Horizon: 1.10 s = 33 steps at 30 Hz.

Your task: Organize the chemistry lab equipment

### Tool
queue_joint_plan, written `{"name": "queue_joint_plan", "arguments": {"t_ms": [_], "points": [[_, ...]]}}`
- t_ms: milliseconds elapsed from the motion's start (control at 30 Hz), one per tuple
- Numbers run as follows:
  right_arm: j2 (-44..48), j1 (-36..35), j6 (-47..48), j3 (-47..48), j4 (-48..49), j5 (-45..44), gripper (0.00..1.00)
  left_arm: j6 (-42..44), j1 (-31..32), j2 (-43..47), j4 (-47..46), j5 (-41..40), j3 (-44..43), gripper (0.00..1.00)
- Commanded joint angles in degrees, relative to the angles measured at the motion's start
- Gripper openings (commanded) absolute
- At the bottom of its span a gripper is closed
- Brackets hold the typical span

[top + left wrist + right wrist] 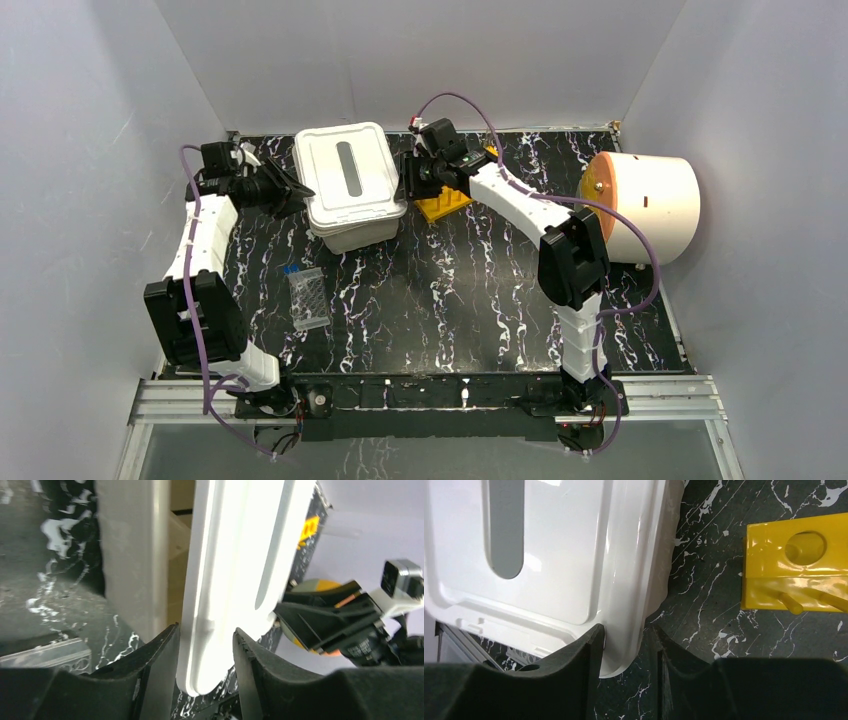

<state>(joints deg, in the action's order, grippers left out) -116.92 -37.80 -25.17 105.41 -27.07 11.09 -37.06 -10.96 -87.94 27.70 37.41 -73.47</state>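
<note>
Your left fingers [155, 680] straddle the lid [345, 165] at its 9 o'clock rim, right fingers [574, 680] at 3 o'clock; both pairs apart, unclamped.

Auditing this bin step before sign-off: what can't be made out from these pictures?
Contents of the bin: left wrist, only part of the inside shows past the white lid.
Left gripper grip: left wrist, jaws straddle lid rim, contact unclear.
Yellow rack: right wrist, cut off by right edge.
Clear tray contents: top view, too small.
</note>
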Motion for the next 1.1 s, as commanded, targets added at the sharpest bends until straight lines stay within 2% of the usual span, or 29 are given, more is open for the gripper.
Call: {"name": "queue_joint_plan", "arguments": {"t_ms": [0,133,333,433,633,933,1067], "points": [[0.20,-0.25,-1.03,2.87,1.01,0.47,0.46,2.94,-0.86,1.46,4.01,-9.75,-4.12,0.44],[0.04,-0.43,-1.77,2.95,1.51,-0.06,0.44,4.45,-0.82,0.85,4.30,-14.15,-4.49,0.55],[-0.65,-0.52,1.18,3.92,2.32,0.71,0.43,5.49,-0.81,0.10,4.19,-12.84,-3.64,0.70],[-1.02,-0.57,2.20,4.16,3.38,1.76,0.41,5.51,-0.82,-0.40,3.58,-11.20,-2.85,0.74],[-2.14,-0.52,4.39,5.79,3.65,2.93,0.38,5.15,-0.79,-1.67,2.86,-9.15,-1.48,0.73],[-3.41,-0.52,3.20,7.71,2.42,2.04,0.39,5.54,-0.82,-3.89,2.05,-10.62,-0.71,0.57],[-3.63,-0.52,1.12,7.88,1.58,1.01,0.42,5.68,-0.82,-4.80,2.01,-12.42,-1.05,0.55]]}}
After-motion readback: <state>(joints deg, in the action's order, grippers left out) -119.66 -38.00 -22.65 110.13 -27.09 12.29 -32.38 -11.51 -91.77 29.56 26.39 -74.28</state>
